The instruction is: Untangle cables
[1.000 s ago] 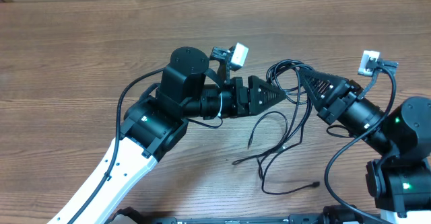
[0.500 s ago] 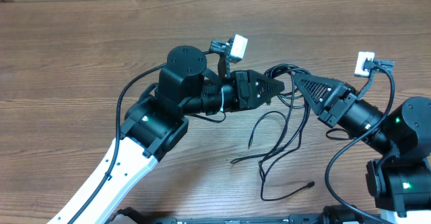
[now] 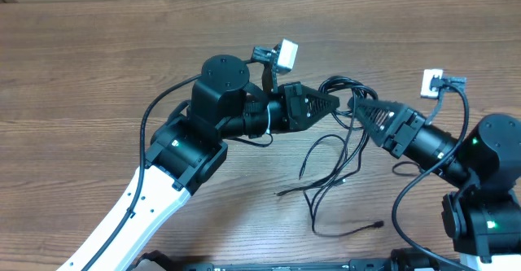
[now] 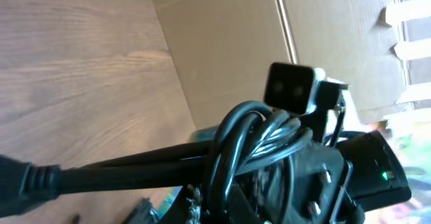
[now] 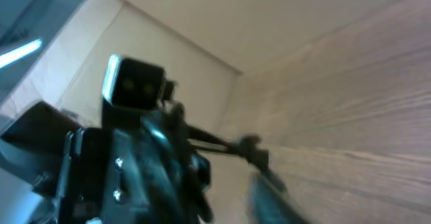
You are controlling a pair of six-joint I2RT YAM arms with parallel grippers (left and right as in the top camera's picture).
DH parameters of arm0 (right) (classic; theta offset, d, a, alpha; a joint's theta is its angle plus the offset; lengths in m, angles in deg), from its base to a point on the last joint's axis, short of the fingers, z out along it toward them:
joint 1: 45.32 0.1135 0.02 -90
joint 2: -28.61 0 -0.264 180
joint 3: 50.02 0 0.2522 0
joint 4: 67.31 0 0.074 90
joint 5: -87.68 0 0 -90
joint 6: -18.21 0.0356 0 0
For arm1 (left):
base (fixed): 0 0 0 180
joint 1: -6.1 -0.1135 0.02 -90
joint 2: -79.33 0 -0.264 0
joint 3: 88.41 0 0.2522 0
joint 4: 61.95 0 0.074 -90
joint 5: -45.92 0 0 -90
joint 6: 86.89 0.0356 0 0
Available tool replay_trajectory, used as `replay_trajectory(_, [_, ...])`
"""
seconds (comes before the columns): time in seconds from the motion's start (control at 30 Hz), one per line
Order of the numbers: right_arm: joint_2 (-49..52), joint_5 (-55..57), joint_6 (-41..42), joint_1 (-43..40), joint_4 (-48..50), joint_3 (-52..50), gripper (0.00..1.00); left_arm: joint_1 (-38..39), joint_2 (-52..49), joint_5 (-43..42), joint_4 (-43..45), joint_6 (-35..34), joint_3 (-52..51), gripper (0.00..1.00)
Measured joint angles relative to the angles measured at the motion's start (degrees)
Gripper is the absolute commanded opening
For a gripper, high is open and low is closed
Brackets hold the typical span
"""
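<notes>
**Camera set-up: one top view, two wrist views facing each other**

Overhead: high up, looking straight down on the wooden table. The left arm and right arm enter from the bottom edge.

Left wrist view: very near and rolled sideways. The table lies in the upper left, with the cardboard wall beyond it. The cables crowd the centre. It faces the right arm's camera box.

Right wrist view: near, tilted and blurred, with the table at right. It faces the left arm's camera box.

Shared: the patch between the arm tips, right of centre in the overhead.

black cables, brown wood-grain table
</notes>
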Motion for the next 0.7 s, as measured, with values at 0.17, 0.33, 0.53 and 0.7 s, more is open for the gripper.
replay_trajectory(0.17, [0.00,-0.92,-9.35,0.00,-7.80,0.00,0.95,0.00,0.00,0.68,-4.46,12.35,0.07,0.04])
replay_trajectory(0.33, [0.00,-1.09,-21.92,0.00,-11.10,0.00,1.00,0.00,-0.07,4.63,-16.85,24.46,0.11,0.04])
replay_trajectory(0.53, [0.00,-1.25,-32.50,0.00,-12.20,0.00,1.00,0.00,-0.17,10.10,-27.85,35.34,0.07,0.04])
replay_trajectory(0.7, [0.00,-1.33,-39.98,0.00,-15.17,0.00,0.94,0.00,-0.22,11.30,-29.27,41.83,0.07,0.04])
